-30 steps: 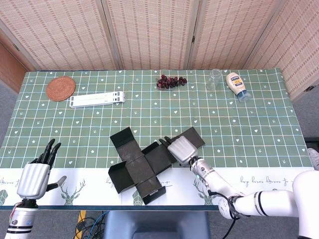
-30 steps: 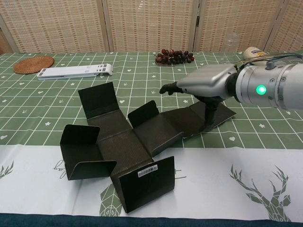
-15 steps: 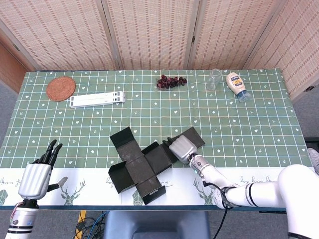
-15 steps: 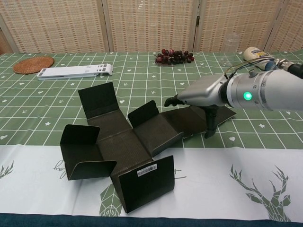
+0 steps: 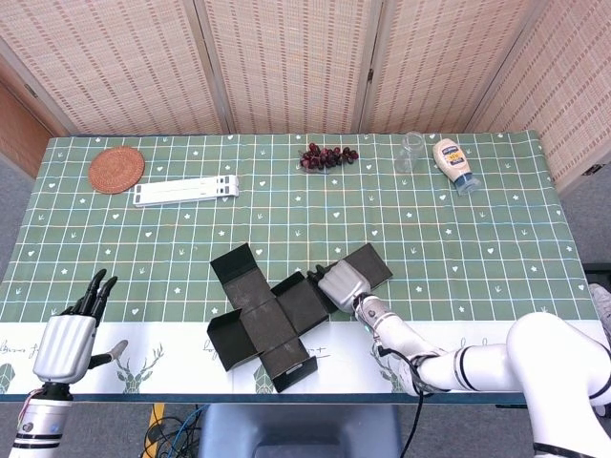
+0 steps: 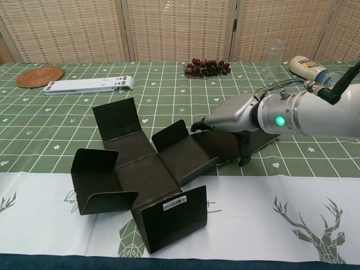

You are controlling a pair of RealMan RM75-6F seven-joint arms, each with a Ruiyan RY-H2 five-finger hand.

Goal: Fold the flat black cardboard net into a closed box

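Resting hand: your right hand (image 5: 341, 284) lies low over the right-hand arm of the black cardboard net (image 5: 277, 315), fingers reaching toward the net's middle and the thumb (image 6: 243, 153) pointing down to the tabletop (image 5: 458, 248) at the panel's near edge; it appears to touch the panel, but whether anything is pinched cannot be told
Net: your black cardboard net sits near the front middle of the tabletop, partly on the green checked cloth and partly on the white border strip; several flaps stand tilted up, and the nearest flap carries a white barcode label (image 6: 174, 205)
Idle hand: your left hand (image 5: 67, 334) hovers at the front left corner, well apart from the net, fingers straight and slightly spread, holding nothing
Far edge: a round woven coaster (image 5: 116, 169), a white folded stand (image 5: 186, 190), a bunch of dark grapes (image 5: 326, 156), a clear glass (image 5: 410, 151) and a squeeze bottle (image 5: 452, 163) lie along the back
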